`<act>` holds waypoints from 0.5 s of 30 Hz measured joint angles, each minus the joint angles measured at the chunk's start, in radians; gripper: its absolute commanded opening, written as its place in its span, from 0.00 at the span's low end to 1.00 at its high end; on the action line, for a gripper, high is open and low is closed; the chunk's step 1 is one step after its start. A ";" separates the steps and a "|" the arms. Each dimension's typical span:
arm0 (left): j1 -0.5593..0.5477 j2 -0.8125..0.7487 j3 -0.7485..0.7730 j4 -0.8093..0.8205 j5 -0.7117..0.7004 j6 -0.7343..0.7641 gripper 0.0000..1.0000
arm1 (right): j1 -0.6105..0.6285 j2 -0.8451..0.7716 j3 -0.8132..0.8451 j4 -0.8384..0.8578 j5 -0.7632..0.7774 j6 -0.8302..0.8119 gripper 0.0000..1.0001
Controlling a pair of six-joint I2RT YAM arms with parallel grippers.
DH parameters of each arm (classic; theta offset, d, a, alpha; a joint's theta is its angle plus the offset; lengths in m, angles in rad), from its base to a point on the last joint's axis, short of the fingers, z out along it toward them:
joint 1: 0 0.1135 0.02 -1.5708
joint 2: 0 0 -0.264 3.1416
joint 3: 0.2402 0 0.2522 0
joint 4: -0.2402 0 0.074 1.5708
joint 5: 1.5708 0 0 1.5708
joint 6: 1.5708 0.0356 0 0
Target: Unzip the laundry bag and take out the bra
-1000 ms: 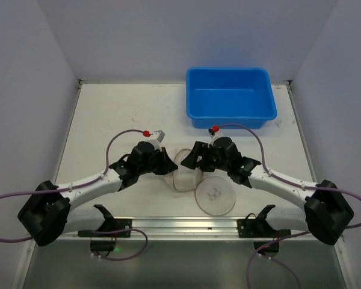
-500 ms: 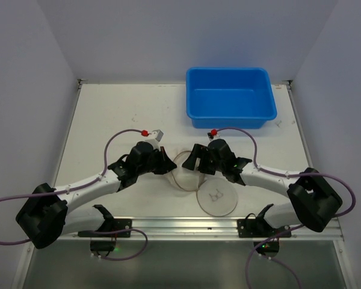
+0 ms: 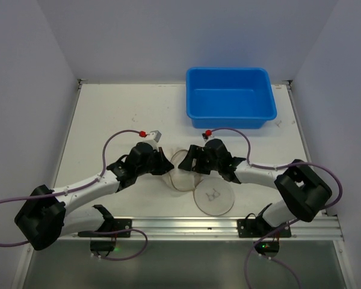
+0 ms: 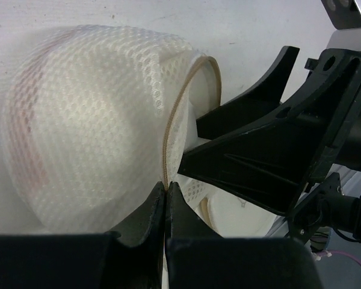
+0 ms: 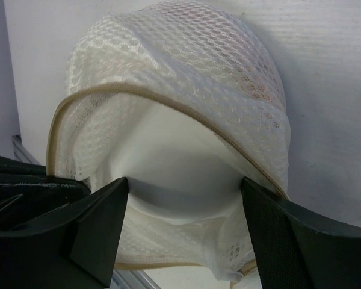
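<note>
The white mesh laundry bag [image 3: 182, 171] lies unzipped between my two grippers, its tan zipper band [image 4: 182, 99] gaping. Its flat circular lid [image 3: 213, 198] with the bra outline lies folded out toward the near edge. My left gripper [image 4: 166, 188] is shut on the zipper rim of the bag [image 4: 90, 120]. My right gripper [image 5: 183, 189] is open, its fingers [image 5: 102, 217] spread wide at the bag's mouth on either side of a smooth white bra cup [image 5: 168, 159] that shows inside the mesh [image 5: 186, 66].
A big blue plastic tub [image 3: 230, 96] stands at the back right of the white table [image 3: 120, 114]. A metal rail [image 3: 186, 226] runs along the near edge. Purple cables loop from both arms.
The right arm has drawn its elbow in and its gripper has shifted slightly left into the bag's mouth. The left gripper has stayed on the rim.
</note>
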 measured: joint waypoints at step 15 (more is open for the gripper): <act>-0.006 0.013 -0.002 0.018 0.016 0.000 0.00 | -0.001 -0.085 -0.034 0.100 -0.125 -0.080 0.00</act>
